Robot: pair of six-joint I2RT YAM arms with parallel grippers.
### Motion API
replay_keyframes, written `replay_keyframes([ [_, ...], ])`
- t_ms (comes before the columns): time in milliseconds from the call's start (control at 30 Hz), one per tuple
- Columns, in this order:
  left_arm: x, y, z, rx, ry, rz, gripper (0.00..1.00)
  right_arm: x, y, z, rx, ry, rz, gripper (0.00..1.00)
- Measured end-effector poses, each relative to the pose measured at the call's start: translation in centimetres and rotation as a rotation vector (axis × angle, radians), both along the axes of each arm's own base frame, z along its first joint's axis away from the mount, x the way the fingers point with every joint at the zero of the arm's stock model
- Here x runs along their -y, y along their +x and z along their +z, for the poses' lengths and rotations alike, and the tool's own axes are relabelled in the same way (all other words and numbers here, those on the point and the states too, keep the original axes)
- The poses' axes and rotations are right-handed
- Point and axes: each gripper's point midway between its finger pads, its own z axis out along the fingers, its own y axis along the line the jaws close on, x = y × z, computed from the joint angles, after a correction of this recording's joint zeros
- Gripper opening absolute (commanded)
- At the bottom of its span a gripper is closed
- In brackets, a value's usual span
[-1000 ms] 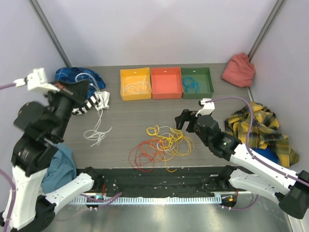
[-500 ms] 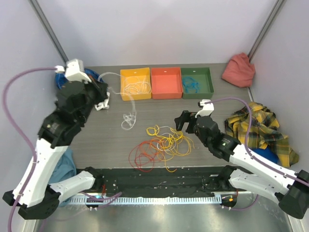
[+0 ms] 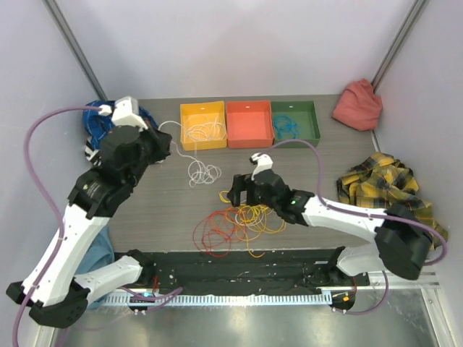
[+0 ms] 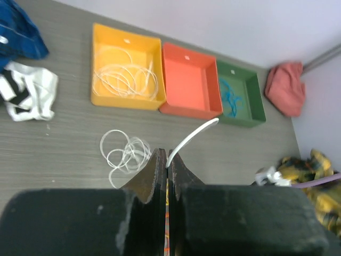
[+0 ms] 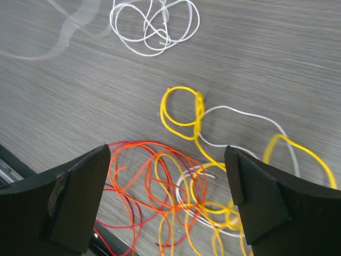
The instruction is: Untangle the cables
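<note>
The left tool (image 3: 160, 142) is clamped on a white cable (image 3: 202, 173); the right tool (image 3: 236, 192), spread wide, hovers over the tangled cables (image 3: 242, 217) near the counter's (image 3: 166, 210) six o'clock edge.

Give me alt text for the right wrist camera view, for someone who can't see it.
The right gripper, jaws wide open, hangs over a tangle of yellow, red, orange and white cables on a grey wood-grain table. A separate white coil lies farther off.
</note>
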Motion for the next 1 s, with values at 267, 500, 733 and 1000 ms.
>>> replay_keyframes([
  [267, -5.2, -2.4, -1.5, -0.021, 0.07, 0.186, 0.0, -3.9, 2.2, -1.5, -0.006, -0.015, 0.006, 0.95],
  [500, -7.4, -3.7, -5.8, -0.131, 0.171, 0.256, 0.0, -8.2, 5.7, -2.9, 0.002, -0.034, 0.013, 0.91],
  [733, -8.6, -4.5, -5.7, -0.128, 0.189, 0.291, 0.0, -10.6, 9.1, -6.9, 0.003, -0.146, 0.011, 0.84],
  [1000, -9.2, -4.8, -5.5, -0.119, 0.196, 0.314, 0.0, -9.4, 12.2, -9.4, -0.012, -0.255, -0.056, 0.2],
])
